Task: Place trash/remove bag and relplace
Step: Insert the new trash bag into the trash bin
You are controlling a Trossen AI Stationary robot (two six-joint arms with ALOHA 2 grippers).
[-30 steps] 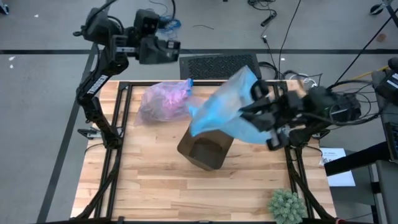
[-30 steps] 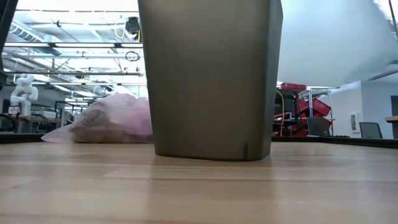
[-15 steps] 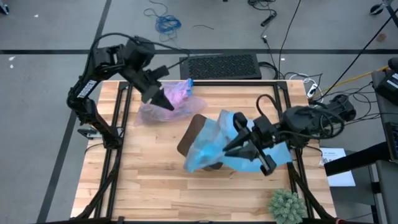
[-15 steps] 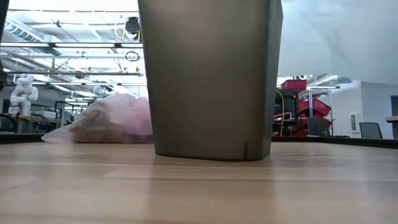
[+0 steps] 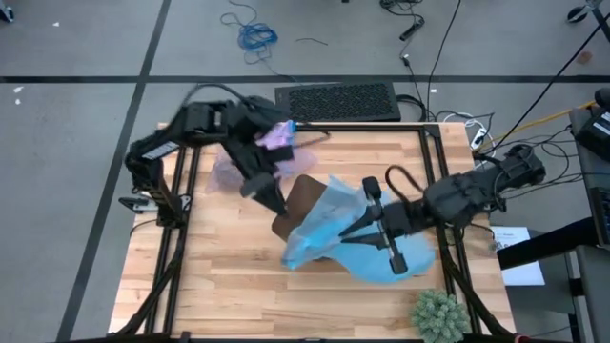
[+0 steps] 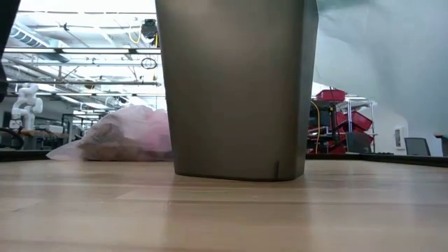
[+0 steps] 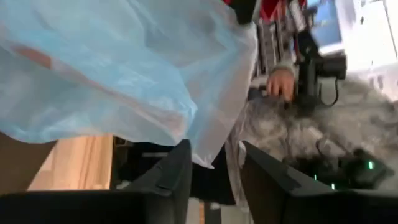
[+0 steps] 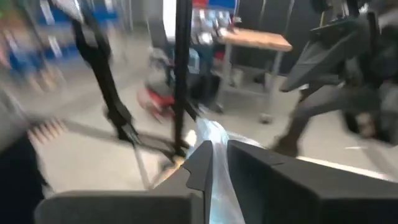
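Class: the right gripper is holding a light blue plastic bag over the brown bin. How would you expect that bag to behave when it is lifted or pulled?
The light blue bag probably behaves floppy: it drapes in folds over the brown bin. It looks light and thin, since it is translucent in the left wrist view. It may slip, being pinched only by the right gripper.

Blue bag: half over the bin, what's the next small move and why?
Probably close the left gripper on the free edge of the blue bag. Its fingers stand open at that edge, the right gripper pinches the other side, and the bag only partly covers the bin.
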